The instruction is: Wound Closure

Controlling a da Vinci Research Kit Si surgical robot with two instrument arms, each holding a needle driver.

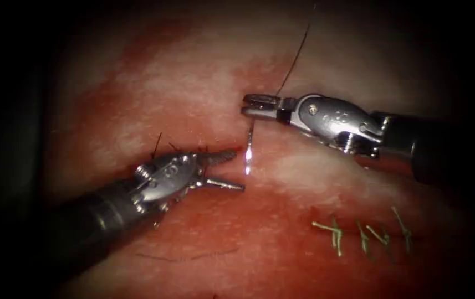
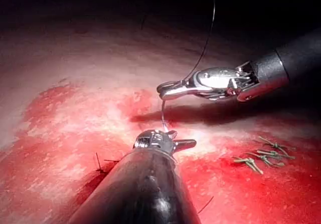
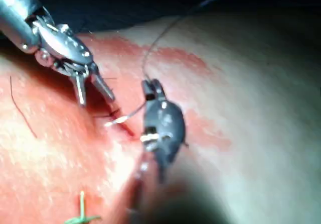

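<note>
Tissue (image 1: pixel 193 83), needle (image 1: pixel 249 149) hanging from right gripper (image 1: pixel 259 105)

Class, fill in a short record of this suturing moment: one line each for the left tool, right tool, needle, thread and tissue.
Left tool: jaws open, holding nothing
Right tool: jaws shut on the needle's upper end
Needle: hangs from the right tool, tip at the cut
Thread: runs up from the right tool
Tissue: red fluid, green tied stitches lower right

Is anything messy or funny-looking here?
Red fluid is smeared across the tissue, and green tied stitches stand in a row lower right of the cut. The right end effector holds the needle; the left end effector is open, empty.
</note>
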